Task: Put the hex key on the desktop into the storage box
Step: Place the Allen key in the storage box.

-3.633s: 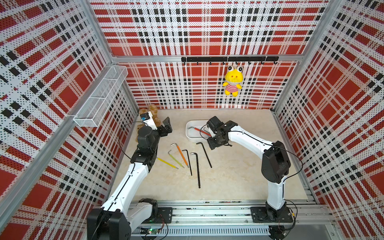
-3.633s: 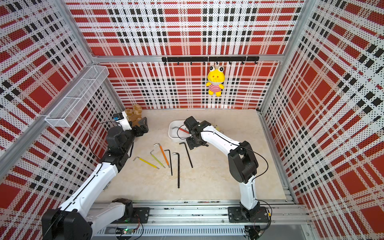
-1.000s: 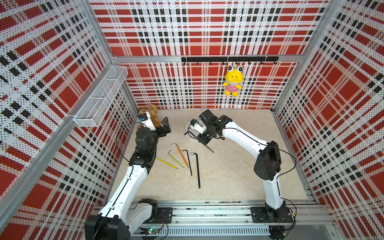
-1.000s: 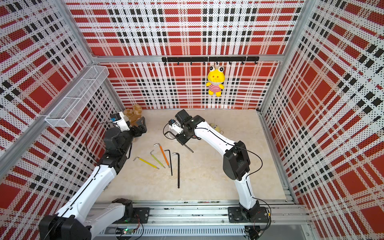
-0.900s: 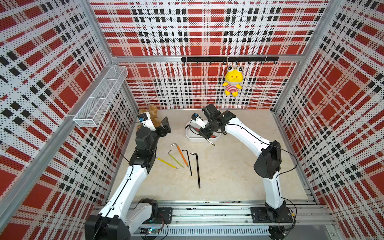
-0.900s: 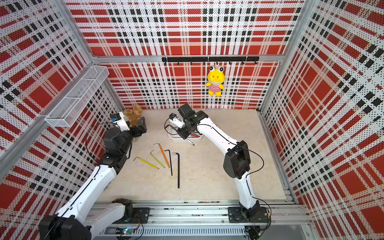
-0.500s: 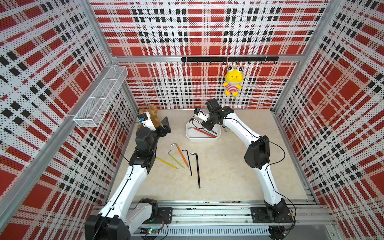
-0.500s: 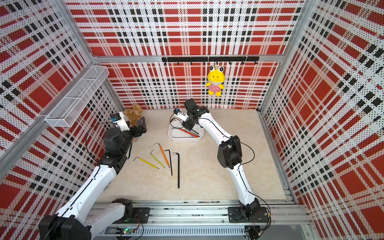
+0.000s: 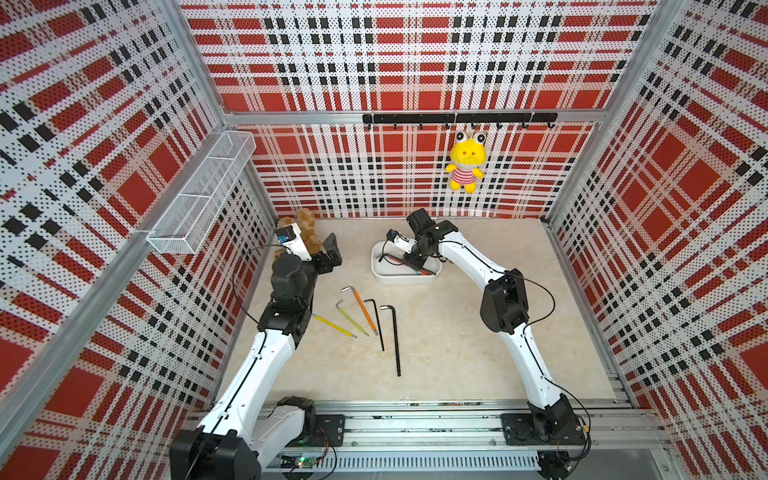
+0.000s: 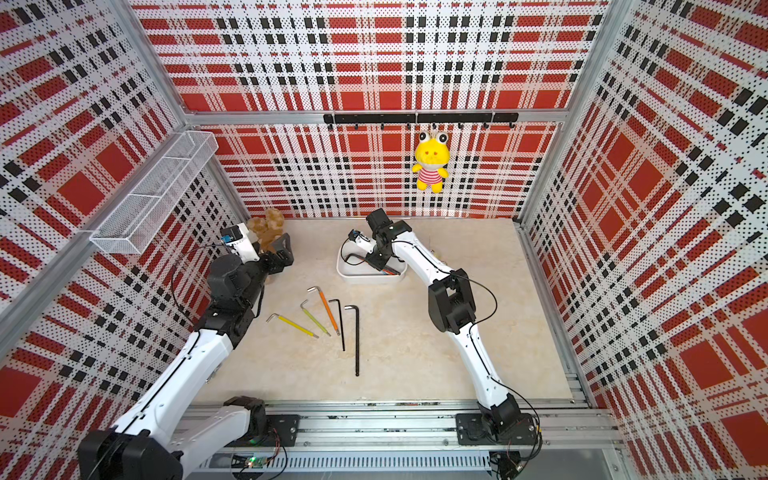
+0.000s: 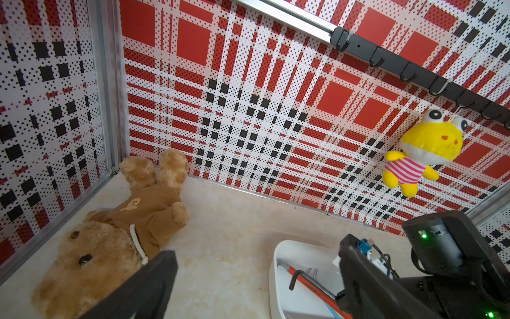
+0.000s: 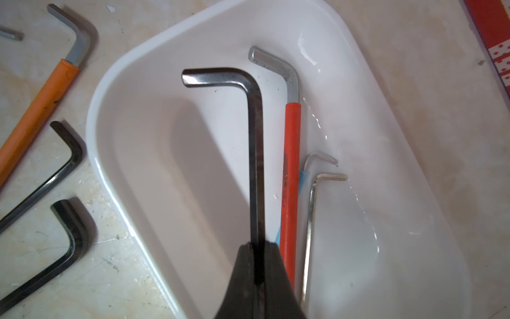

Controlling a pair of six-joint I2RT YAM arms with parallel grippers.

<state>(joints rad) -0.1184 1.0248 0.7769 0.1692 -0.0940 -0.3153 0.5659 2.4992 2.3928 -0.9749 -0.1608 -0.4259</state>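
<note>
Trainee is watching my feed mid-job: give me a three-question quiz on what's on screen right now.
1. True or false: the right gripper is shut on a black hex key over the storage box.
2. How many hex keys lie loose on the desktop? A) three B) five C) seven
3. Fill in: the left gripper, near the teddy bear, is ____ and holds nothing.

Key: 1 true; 2 B; 3 open.
</note>
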